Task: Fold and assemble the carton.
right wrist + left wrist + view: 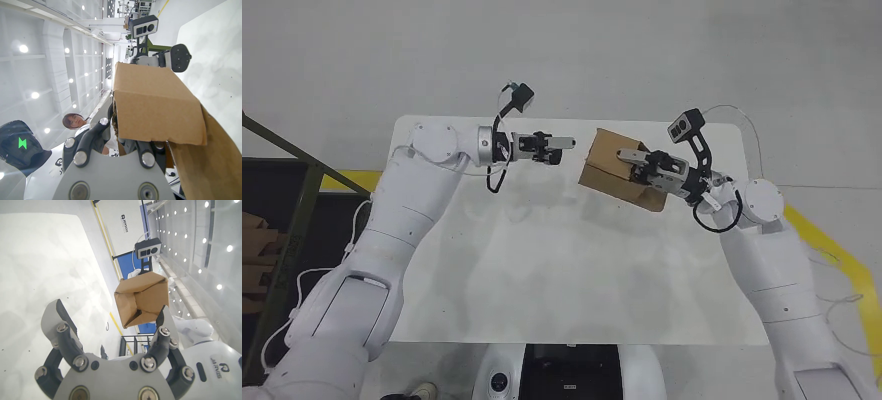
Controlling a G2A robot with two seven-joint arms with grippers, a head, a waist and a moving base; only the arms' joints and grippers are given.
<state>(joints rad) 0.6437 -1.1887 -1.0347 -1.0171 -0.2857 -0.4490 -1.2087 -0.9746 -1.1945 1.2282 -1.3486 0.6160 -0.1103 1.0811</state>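
Note:
A brown carton [610, 163] hangs tilted above the back right of the white table [542, 280]. My right gripper [640, 162] is shut on one wall of it, one finger lying outside on the wall. In the right wrist view the carton [157, 106] covers one finger of that gripper [121, 123], and a loose flap [213, 161] hangs off the carton's near end. My left gripper [554, 148] stands open with nothing in it, a short gap to the left of the carton. From the left wrist the carton's [143, 296] folded-in end flaps face my open left gripper [110, 308].
The table's back edge [562, 118] runs just behind both grippers. Bare tabletop [47, 266] spreads below and toward the front. A dark rack [267, 215] with flat cardboard stands off the table's left side.

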